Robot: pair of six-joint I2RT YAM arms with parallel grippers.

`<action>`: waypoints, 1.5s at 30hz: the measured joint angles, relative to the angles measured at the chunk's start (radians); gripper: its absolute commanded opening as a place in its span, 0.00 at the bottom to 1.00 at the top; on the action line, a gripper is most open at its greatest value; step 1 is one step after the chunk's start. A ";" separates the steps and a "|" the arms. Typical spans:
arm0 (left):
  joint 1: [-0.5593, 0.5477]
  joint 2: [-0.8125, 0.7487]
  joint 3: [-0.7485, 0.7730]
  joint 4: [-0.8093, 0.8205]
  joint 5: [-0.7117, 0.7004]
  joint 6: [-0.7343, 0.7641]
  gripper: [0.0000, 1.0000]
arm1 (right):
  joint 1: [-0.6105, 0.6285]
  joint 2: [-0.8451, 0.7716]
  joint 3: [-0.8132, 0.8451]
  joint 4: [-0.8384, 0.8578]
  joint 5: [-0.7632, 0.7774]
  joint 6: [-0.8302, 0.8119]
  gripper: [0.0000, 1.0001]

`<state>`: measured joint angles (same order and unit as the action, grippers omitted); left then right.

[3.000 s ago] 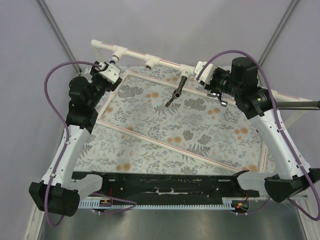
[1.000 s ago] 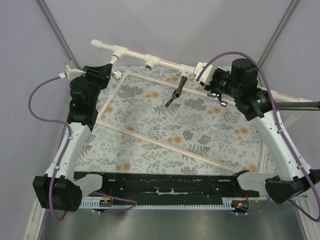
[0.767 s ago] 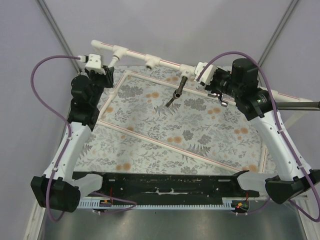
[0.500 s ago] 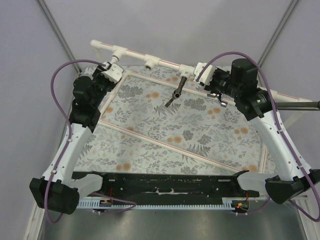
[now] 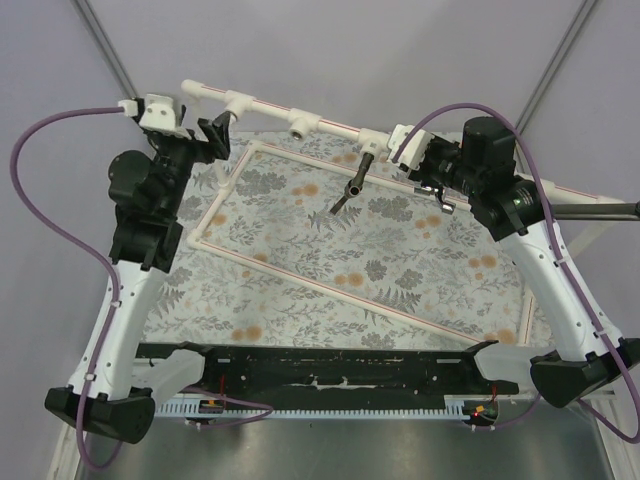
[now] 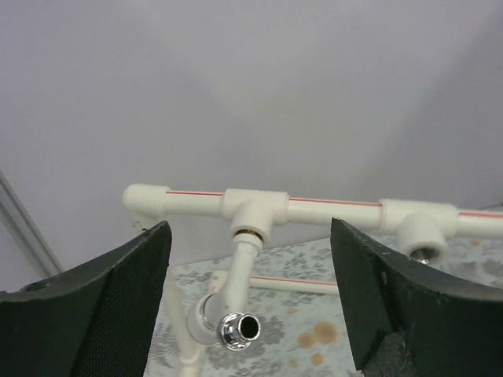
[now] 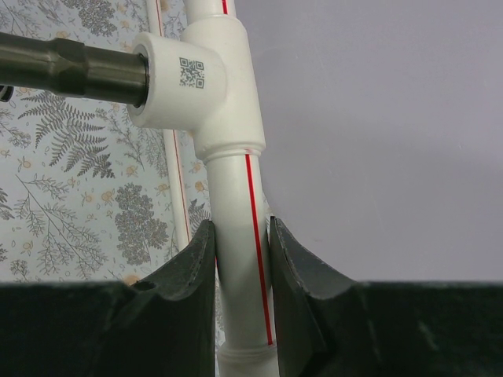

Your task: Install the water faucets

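Note:
The white plastic faucet (image 6: 240, 275) hangs screwed into the left tee (image 6: 253, 210) of the white pipe frame, with its shiny chrome end (image 6: 238, 330) facing me. My left gripper (image 6: 250, 236) is open, one jaw on each side of the faucet and clear of it; in the top view it (image 5: 217, 130) sits just in front of that tee. A dark metallic faucet (image 5: 352, 183) sticks out of the right tee (image 7: 192, 78) and also shows in the right wrist view (image 7: 71, 67). My right gripper (image 7: 240, 236) is shut on the red-striped pipe (image 7: 236, 181) just beside that tee.
The middle tee (image 6: 420, 234) has an open threaded mouth. The pipe frame (image 5: 320, 125) runs along the far edge of a floral mat (image 5: 350, 260). A thin white frame (image 5: 300, 280) lies on the mat. Purple cables loop from both wrists.
My left wrist has swung and rolled back and forth by the left tee; the arm now stands farther left and its cable loop is flung wide. The right arm has not moved.

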<state>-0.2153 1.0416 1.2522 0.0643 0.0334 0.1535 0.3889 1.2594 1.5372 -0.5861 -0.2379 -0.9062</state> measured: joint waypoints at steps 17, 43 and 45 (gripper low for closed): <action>0.319 -0.051 -0.111 -0.230 0.059 -1.377 0.85 | 0.000 -0.005 -0.002 0.000 0.000 0.000 0.00; 0.282 0.241 -0.226 0.272 0.309 -1.779 0.14 | 0.001 -0.006 -0.010 0.016 0.011 -0.001 0.00; 0.283 0.240 -0.222 0.279 0.311 -1.678 0.11 | 0.001 -0.006 -0.010 0.017 0.011 -0.001 0.00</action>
<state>0.0677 1.2819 1.0298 0.3435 0.3443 -1.5246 0.3901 1.2533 1.5272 -0.5694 -0.2264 -0.9070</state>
